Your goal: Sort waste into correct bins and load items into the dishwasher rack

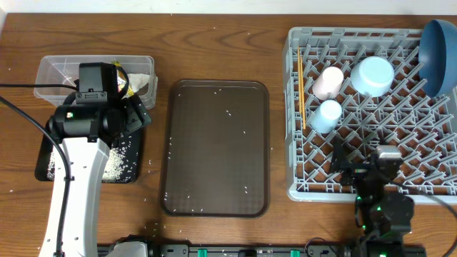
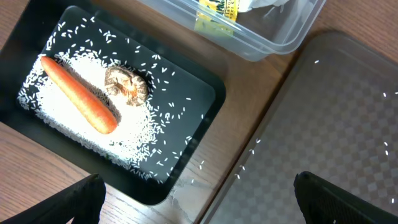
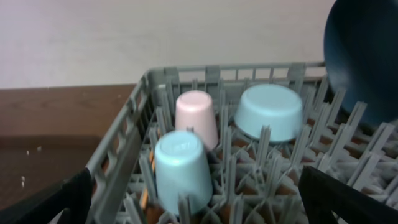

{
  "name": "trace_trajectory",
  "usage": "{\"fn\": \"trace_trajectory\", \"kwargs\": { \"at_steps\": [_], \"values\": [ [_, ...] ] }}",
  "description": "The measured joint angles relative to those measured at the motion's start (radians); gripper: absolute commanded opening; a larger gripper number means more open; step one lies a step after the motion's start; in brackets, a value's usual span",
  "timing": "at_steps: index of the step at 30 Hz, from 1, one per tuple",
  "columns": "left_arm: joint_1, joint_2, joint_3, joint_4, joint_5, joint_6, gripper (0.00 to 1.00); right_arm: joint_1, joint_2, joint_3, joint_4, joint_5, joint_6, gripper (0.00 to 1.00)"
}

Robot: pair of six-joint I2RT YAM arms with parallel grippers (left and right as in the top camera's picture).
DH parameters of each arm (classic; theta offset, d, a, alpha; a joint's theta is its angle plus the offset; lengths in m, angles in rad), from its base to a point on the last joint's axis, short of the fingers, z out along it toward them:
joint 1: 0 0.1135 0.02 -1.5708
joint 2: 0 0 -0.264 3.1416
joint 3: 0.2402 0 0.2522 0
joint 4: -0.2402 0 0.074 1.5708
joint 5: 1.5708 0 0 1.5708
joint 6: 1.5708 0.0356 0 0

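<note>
The black tray (image 2: pixel 205 93) (image 1: pixel 50 153) holds white rice (image 2: pixel 74 118), an orange carrot (image 2: pixel 78 94) and a brownish lump (image 2: pixel 126 84). The clear tub (image 1: pixel 50 68) (image 2: pixel 273 37) holds a yellow-green wrapper (image 2: pixel 217 12) and a white napkin (image 1: pixel 139 84). My left gripper (image 2: pixel 199 199) is open and empty over the black tray's corner. The grey rack (image 1: pixel 293 86) (image 3: pixel 124 143) holds the pink cup (image 1: pixel 328 82) (image 3: pixel 196 118), light blue cup (image 1: pixel 327 114) (image 3: pixel 182 169), light blue bowl (image 1: pixel 373 75) (image 3: pixel 269 112), dark blue bowl (image 1: pixel 438 46) (image 3: pixel 364 56) and chopsticks (image 1: pixel 301 89). My right gripper (image 3: pixel 199 199) is open and empty at the rack's near edge.
A dark brown serving tray (image 1: pixel 218 146) (image 2: pixel 336 118) lies between the bins and the rack, with scattered rice grains on it. A few grains lie on the wooden table (image 1: pixel 214 43). A black cable runs at the left.
</note>
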Motion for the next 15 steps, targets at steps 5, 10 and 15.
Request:
{"fn": "trace_trajectory", "kwargs": {
  "at_steps": [5,10,15],
  "values": [
    [0.000,0.000,0.000,0.000,0.000,0.000,0.98,0.000,-0.092,-0.081,-0.012,-0.008,0.000,0.99],
    [0.000,0.000,0.000,0.000,0.000,0.000,0.98,0.000,-0.142,-0.089,-0.035,-0.009,0.000,0.99],
    [0.000,0.000,0.000,0.000,0.000,0.000,0.98,0.000,-0.167,-0.089,-0.034,-0.009,0.000,0.99]
  ]
}}
